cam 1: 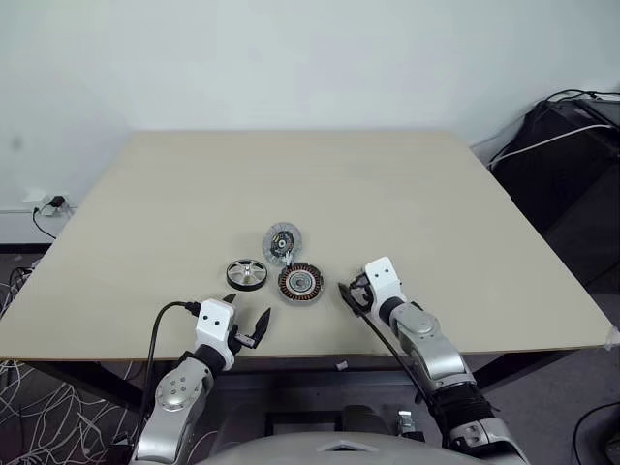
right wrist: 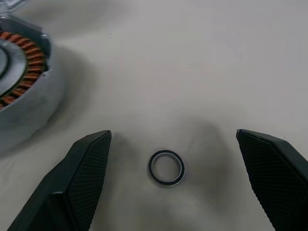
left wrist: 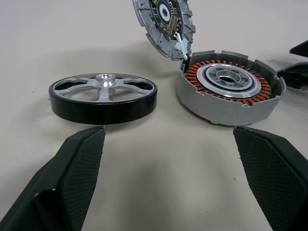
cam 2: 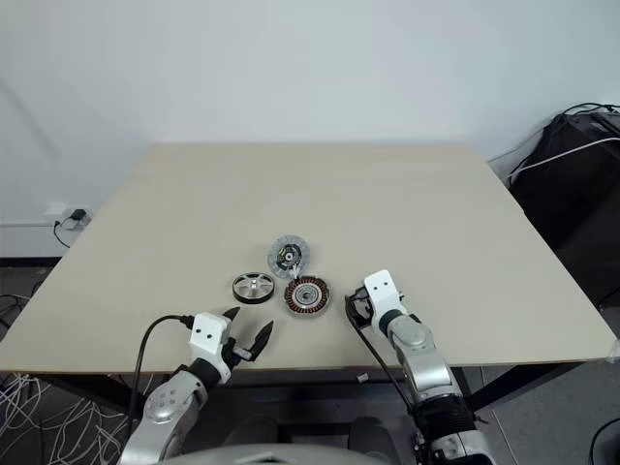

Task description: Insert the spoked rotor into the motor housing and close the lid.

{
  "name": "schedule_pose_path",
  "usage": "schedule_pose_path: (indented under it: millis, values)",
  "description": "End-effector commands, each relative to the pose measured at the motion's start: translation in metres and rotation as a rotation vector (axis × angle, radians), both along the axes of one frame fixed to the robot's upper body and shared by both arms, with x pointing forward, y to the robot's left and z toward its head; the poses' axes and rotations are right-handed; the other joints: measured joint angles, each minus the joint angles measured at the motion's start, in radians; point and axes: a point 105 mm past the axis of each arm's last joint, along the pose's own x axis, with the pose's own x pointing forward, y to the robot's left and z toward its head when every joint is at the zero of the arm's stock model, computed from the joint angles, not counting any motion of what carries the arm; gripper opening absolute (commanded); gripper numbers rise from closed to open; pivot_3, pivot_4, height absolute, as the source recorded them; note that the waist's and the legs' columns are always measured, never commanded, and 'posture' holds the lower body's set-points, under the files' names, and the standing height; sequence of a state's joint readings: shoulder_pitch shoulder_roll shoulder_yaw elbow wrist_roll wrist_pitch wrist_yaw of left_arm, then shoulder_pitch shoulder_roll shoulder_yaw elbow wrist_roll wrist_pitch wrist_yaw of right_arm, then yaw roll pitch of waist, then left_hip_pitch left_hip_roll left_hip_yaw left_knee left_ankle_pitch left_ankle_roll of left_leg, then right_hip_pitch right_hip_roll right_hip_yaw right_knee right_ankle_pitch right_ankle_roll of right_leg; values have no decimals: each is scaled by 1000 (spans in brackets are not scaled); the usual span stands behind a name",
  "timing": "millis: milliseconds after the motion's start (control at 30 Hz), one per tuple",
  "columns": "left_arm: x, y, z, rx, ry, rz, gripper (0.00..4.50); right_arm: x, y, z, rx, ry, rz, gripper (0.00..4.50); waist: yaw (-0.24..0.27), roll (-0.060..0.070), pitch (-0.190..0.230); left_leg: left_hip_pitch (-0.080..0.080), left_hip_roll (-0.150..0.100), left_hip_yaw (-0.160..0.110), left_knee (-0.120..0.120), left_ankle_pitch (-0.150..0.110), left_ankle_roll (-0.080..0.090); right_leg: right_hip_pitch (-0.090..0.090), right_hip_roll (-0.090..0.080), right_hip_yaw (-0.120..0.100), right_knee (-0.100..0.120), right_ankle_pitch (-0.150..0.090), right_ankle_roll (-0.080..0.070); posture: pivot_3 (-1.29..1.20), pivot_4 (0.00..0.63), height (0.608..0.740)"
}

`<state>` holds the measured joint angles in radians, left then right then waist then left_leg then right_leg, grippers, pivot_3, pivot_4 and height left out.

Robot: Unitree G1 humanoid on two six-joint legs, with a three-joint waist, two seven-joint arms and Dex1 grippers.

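You have three round motor parts clustered near the middle of the smooth beige table (cam 1: 407, 184). One spoked rotor (cam 1: 246, 273), a flat wheel with a glossy black rim, silver spokes and hub, lies flat just left of the one motor housing (cam 1: 300, 283), a grey shallow cup ringed with copper-brown windings around a silver centre. One lid (cam 1: 280, 242), a silver-grey ribbed disc, stands tilted up at the housing's far edge. One small dark ring (right wrist: 166, 167) lies on the table between your right gripper's (cam 1: 349, 291) spread fingers. Your left gripper (cam 1: 247, 327) is likewise wide open and empty; both pairs of fingers (left wrist: 77, 168) are black with cross-hatched pads.
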<state>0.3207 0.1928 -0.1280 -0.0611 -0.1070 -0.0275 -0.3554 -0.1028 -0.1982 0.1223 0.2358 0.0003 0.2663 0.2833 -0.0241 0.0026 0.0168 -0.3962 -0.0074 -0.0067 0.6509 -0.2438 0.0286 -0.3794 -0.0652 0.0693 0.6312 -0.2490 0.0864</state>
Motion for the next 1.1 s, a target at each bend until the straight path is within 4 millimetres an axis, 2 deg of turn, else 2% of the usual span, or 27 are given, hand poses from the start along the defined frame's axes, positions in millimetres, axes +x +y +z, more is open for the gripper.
schedule_pose_path:
  millis: [33, 200, 233, 333, 567, 633, 800, 1033, 1100]
  values:
    - [6, -4, 18, -6, -73, -10, 4500, 9, 0, 10, 23, -42, -13, 4460, -1, 0, 0, 0, 0, 0, 0, 0, 0, 0, 0, 0, 0, 0, 0, 0, 0, 740]
    - [6, -5, 17, -6, -71, -11, 4500, 5, 4, 2, 43, -7, -15, 4460, -5, 0, 0, 0, 0, 0, 0, 0, 0, 0, 0, 0, 0, 0, 0, 0, 0, 740]
    - [6, -5, 17, -6, -70, -12, 4500, 3, 4, 1, 46, 0, -15, 4283, -6, 0, 0, 1, 0, 0, 0, 0, 0, 0, 0, 0, 0, 0, 0, 0, 0, 740]
    - [6, -5, 17, -5, -69, -13, 4500, 0, 6, -2, 53, 12, -14, 3568, -8, 1, -1, 1, 0, 0, 0, 0, 0, 0, 0, 0, 0, 0, 0, 0, 0, 740]
    - [6, -5, 16, -3, -66, -16, 4500, -7, 11, -9, 71, 47, -5, 1187, -6, 1, -1, 2, 0, 0, 0, 0, -1, 2, 0, 0, 0, 0, 0, 0, 0, 740]
    - [6, -5, 16, -4, -65, -18, 4500, -8, 12, -9, 75, 49, -3, 684, -6, 1, -2, 2, 0, 0, 0, -1, -2, 2, 0, 0, 0, 0, 0, 0, 0, 740]
    - [6, -6, 15, -5, -61, -20, 4500, -7, 14, -2, 88, 28, 0, 686, -4, 1, -2, 2, 0, 0, 0, -2, -3, 2, 0, 0, 0, 0, 0, 0, 0, 740]
    - [6, -6, 15, -7, -58, -18, 4500, 4, 36, 55, 133, -152, 95, 686, -8, 3, 0, 1, 0, 0, 0, -1, -2, 0, 0, 0, 0, 0, 0, 0, 0, 740]
    - [5, -6, 15, -8, -58, -19, 4500, 3, 44, 65, 142, -176, 130, 686, -10, 2, 0, 1, 0, 0, 0, -1, -2, 0, 1, 0, 0, 0, 0, 0, 0, 740]
